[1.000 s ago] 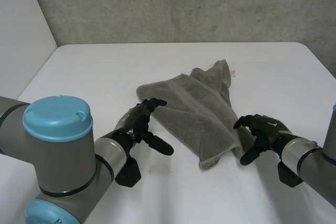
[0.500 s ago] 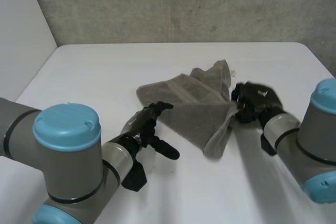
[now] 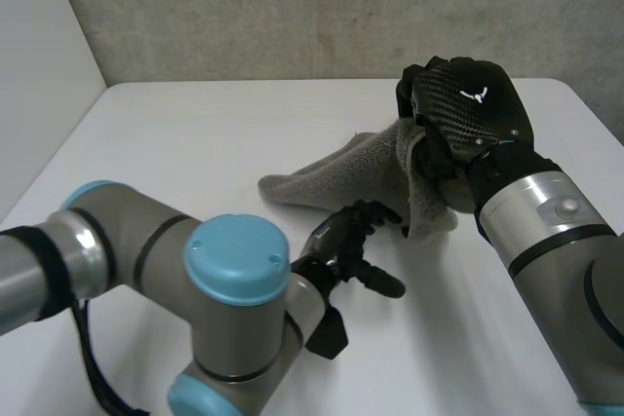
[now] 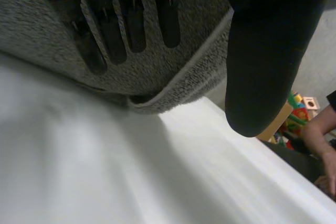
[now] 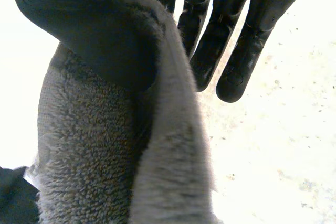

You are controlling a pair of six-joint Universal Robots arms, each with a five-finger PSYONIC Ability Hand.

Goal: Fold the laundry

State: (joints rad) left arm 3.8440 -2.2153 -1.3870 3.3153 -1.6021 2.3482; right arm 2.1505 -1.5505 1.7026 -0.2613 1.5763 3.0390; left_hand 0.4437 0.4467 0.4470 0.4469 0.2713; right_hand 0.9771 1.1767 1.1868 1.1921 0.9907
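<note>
On the white table [image 3: 195,133] a grey towel [image 3: 356,170] lies, one end held up, pinched by the right robot hand [image 3: 466,104]. The left robot hand [image 3: 343,243] reaches for its near edge with straight fingers.

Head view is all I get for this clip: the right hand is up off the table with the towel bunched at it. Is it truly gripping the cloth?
Observer: Yes. Its wrist view shows the right hand pinching a fold of the towel between thumb and straight fingers.
Operator: And the left hand?
Observer: In its wrist view the left hand has straight fingers reaching for the towel near its hem, thumb over bare table.
Operator: Anyone nearby?
Observer: A person's forearm shows past the table's edge, by coloured toys.
</note>
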